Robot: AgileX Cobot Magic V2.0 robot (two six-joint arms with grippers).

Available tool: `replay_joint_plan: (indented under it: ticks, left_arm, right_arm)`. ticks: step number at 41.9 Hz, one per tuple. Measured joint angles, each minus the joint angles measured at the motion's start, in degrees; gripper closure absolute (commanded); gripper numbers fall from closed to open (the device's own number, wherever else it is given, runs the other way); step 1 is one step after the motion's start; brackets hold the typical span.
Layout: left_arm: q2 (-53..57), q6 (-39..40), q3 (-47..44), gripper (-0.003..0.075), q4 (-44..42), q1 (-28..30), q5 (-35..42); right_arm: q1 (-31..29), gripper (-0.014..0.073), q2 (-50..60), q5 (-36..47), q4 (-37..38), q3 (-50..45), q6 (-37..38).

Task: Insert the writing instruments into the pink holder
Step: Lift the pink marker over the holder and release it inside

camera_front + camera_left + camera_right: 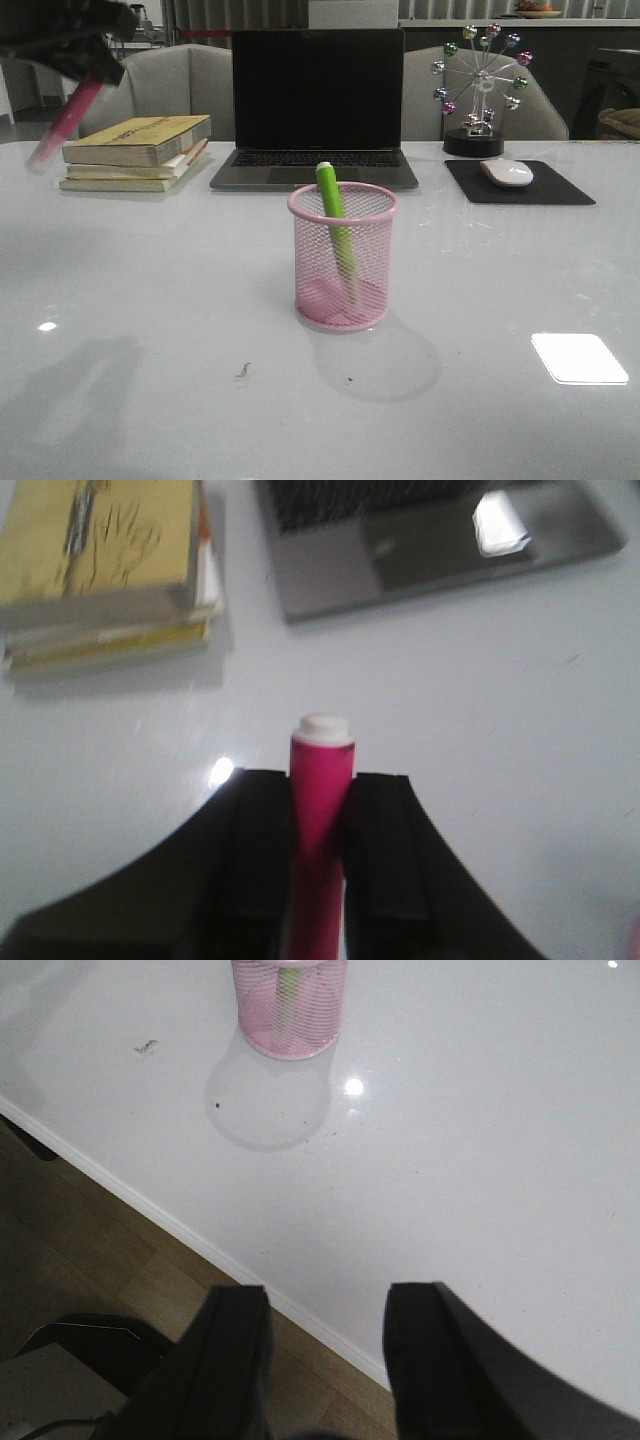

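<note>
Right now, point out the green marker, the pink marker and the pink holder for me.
green marker (329, 195): front view, on its upper body above the rim.
pink marker (319, 800): left wrist view, on its magenta barrel between the fingers.
pink holder (342, 270): front view, on its mesh wall.

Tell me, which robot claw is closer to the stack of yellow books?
The left claw. It is up in the air beside the books, holding the pink marker. The right claw is empty, back past the table's front edge, on the pink holder's side.
</note>
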State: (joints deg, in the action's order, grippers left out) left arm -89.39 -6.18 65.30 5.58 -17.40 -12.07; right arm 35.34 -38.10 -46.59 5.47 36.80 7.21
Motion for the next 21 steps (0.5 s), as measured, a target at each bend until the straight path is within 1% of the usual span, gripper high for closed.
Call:
replay_joint_plan:
  ticks: [6,10,14,17,21]
  left_arm:
    - [7.58,-0.08,-11.23,0.0629,4.04,-8.94,21.44]
    - [8.32,-0.08,-16.24,0.0629,6.12,-16.21,34.40]
    - [6.03,-0.08,-18.13,0.0629,6.78,-22.83,43.38]
    - [2.96,-0.08,-18.01,0.0629,6.78,-26.37,48.97]
    - [-2.00,-0.08,-16.87,0.0629,6.93,-29.27,54.84]
  right_arm:
    - [0.00,0.0202,0.00,0.00,0.00,0.00,0.00]
    - [0.00,0.0202,0.00,0.00,0.00,0.00,0.00]
    - [0.00,0.0202,0.00,0.00,0.00,0.00,0.00]
    - [0.00,0.0202,0.00,0.00,0.00,0.00,0.00]
    - [0.00,0.0202,0.00,0.00,0.00,0.00,0.00]
